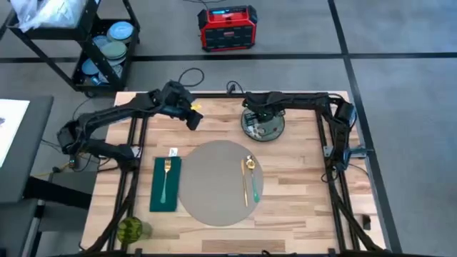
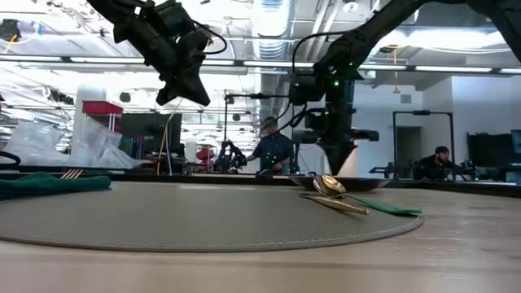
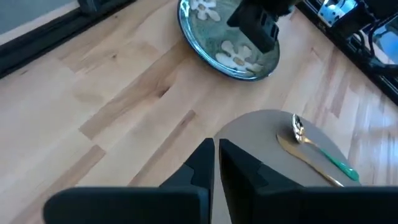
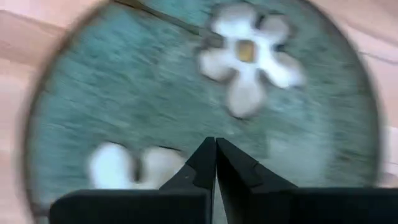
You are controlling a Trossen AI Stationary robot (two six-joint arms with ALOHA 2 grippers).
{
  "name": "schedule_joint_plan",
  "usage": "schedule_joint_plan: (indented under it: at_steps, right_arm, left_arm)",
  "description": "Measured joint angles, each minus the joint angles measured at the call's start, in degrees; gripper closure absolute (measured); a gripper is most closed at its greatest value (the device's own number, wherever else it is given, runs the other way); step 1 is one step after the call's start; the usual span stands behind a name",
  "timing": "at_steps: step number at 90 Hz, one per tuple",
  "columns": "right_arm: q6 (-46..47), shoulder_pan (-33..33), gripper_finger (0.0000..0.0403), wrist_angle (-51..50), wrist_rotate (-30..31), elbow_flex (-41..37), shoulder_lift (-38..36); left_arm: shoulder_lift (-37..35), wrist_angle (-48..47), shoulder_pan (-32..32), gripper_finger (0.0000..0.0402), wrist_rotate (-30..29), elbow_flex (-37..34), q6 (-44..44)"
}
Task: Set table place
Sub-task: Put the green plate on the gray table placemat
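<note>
Right gripper [image 1: 258, 118] poised over the floral plate [image 1: 271, 128], fingers pressed together and empty.

In the right wrist view its two dark fingertips [image 4: 205, 163] meet with no gap above the plate's green glaze and white flowers; whether they touch the surface is hard to tell. In the high view that plate sits at upper centre on the table [image 1: 300, 185], just above the round grey placemat [image 1: 214, 182] at frame centre. A gold knife [image 1: 250, 165] and a teal-handled spoon [image 1: 255, 187] lie along the placemat's right edge. A gold fork [image 1: 167, 168] rests on the dark green napkin [image 1: 164, 193] at the placemat's left. The left gripper [image 1: 191, 114], fingers likewise closed and empty, hangs over bare wood at upper left of the table.
</note>
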Motion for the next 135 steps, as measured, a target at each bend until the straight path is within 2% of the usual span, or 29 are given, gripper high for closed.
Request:
schedule_joint_plan:
  at_steps: [19, 29, 46, 67, 79, 94, 101, 111, 119, 135]
  right_arm:
    - [1.9, 1.4, 0.0403, 7.0, -3.5, -4.8, 0.5]
    - [2.1, 2.2, 0.0403, 9.7, -4.0, -4.8, 0.6]
    - [1.5, 2.3, 0.0403, 17.5, -10.0, -4.2, 0.9]
    - [-0.8, 3.2, 0.0403, 23.8, -12.9, -4.0, 1.2]
    - [-6.0, 4.7, 0.0403, 22.4, -13.9, -0.1, -0.7]
    - [-7.5, 1.3, 0.0397, 13.1, -9.4, 2.7, -7.3]
    - [-8.4, -1.0, 0.0378, 7.3, -8.3, 2.4, -8.5]
    - [-10.6, -4.2, 0.0328, 1.4, -9.1, 2.5, -9.3]
    - [-12.7, -6.5, 0.0276, -0.8, -10.1, 2.5, -9.0]
    - [-13.4, -9.4, 0.0172, -0.5, -13.1, 2.4, -8.3]
  left_arm:
    - [0.0, 0.2, -0.1, 0.0395, 0.0, 0.0, -0.1]
    - [0.0, 0.0, -0.1, 0.0395, 0.0, 0.0, 0.0]
    - [0.0, 0.6, -0.1, 0.0395, 0.0, 0.0, -0.1]
    - [0.0, 4.3, -0.2, 0.0395, 0.0, 0.0, -0.4]
    - [1.6, 9.1, -0.2, 0.0395, 0.5, 0.0, -4.9]
    - [9.0, 17.3, 0.1, 0.0376, 5.8, 0.0, -10.4]
    - [13.8, 22.2, 0.1, 0.0359, 8.5, 0.0, -12.4]
    - [20.0, 27.7, 0.3, 0.0327, 12.9, 0.0, -14.9]
    - [23.3, 27.8, 0.6, 0.0297, 16.4, 0.0, -15.8]
    - [26.2, 27.3, 1.7, 0.0236, 17.6, 0.0, -18.5]
